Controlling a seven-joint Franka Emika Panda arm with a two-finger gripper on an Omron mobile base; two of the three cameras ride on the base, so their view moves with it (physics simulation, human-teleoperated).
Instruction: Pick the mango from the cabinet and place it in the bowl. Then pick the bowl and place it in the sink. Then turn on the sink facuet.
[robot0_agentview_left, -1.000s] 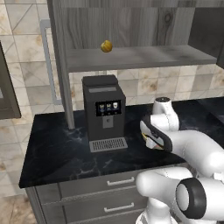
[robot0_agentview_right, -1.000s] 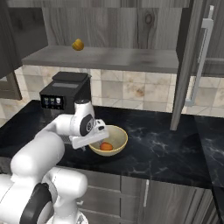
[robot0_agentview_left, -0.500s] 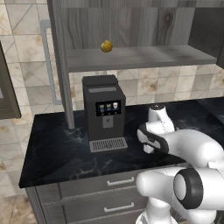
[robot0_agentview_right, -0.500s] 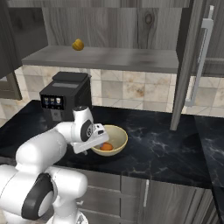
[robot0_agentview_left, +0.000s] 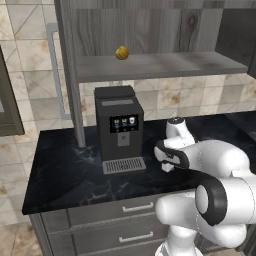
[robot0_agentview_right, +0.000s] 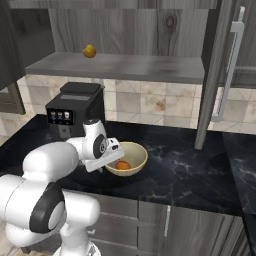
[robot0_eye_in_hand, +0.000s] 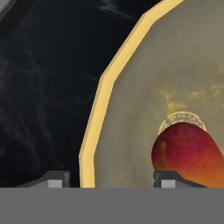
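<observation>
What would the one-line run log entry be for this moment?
phase: grasping bowl | mango: in bowl | gripper: straddling rim, not clamped | sink: pending

Base views flank counter (robot0_agentview_left: 75, 175); hand view hugs bowl (robot0_eye_in_hand: 94, 131).

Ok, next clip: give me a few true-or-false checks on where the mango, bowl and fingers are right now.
1. The mango lies inside the bowl. True.
2. The bowl sits in the sink. False: it stands on the counter.
3. The fingers straddle the bowl's rim, one outside and one inside. True.
4. The shelf holds a coffee machine. False: a small yellow fruit sits there; the coffee machine stands on the counter.
</observation>
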